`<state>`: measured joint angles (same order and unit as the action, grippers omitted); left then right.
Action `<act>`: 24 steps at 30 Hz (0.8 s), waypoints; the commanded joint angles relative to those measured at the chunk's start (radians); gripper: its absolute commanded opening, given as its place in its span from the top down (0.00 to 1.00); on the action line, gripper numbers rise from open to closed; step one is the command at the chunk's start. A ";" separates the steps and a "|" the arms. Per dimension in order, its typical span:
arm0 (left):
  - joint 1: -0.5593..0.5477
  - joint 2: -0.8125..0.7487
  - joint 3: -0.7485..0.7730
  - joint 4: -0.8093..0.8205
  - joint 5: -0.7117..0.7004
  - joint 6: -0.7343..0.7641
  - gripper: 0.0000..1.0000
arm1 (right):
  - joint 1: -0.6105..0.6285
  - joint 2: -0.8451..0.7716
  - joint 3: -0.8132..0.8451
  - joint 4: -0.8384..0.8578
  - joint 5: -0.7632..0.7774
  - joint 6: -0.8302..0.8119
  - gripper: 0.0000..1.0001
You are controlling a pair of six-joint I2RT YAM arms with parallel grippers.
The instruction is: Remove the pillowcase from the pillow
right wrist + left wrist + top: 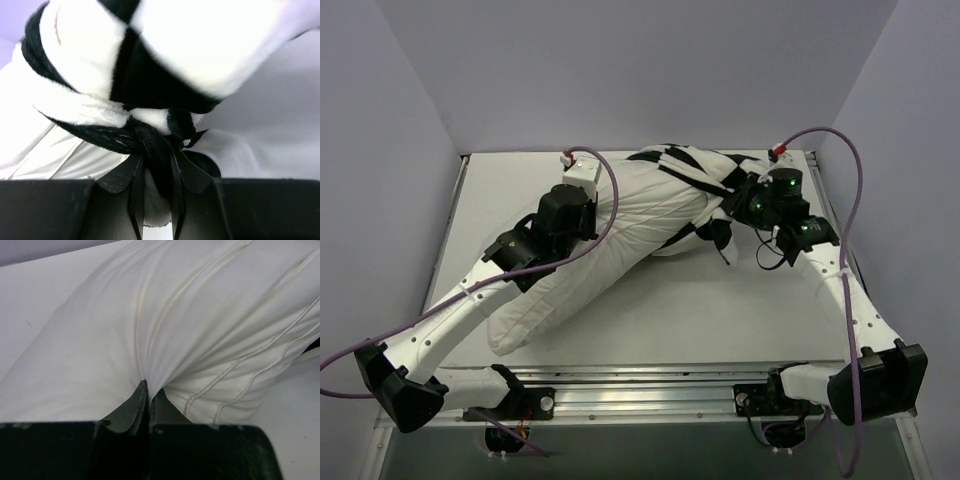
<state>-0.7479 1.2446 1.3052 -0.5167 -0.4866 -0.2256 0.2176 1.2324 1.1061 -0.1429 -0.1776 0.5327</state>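
The plain white pillow (pixel 605 250) lies slantwise across the table, from near left to far right. The black and white checkered pillowcase (pixel 692 170) is bunched over its far right end only. My left gripper (pixel 582 222) is shut on a fold of the pillow's white cloth (pixel 150 340) at its middle. My right gripper (pixel 732 212) is shut on a twisted bunch of the pillowcase (pixel 150 135), which stretches tight toward the pillow (pixel 50 150).
The white table (pixel 740 310) has walls on the left, back and right. Purple cables (pixel 845 200) loop above both arms. A metal rail (pixel 650 385) runs along the near edge between the arm bases.
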 commanded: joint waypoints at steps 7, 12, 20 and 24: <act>0.150 -0.089 0.193 -0.190 -0.228 0.101 0.98 | -0.342 0.025 0.219 -0.060 0.078 0.062 1.00; 0.191 -0.142 0.206 -0.206 -0.280 0.126 0.98 | -0.446 0.032 0.297 -0.086 0.020 0.059 1.00; 0.242 -0.224 0.049 -0.227 -0.257 0.069 0.98 | -0.573 0.033 0.365 -0.129 -0.089 0.041 1.00; 0.271 -0.254 0.020 -0.226 -0.221 0.043 0.98 | -0.575 0.024 0.412 -0.141 -0.105 0.024 1.00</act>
<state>-0.5293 1.0096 1.3243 -0.7162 -0.5293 -0.1905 -0.3408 1.2758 1.4300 -0.3717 -0.3614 0.5823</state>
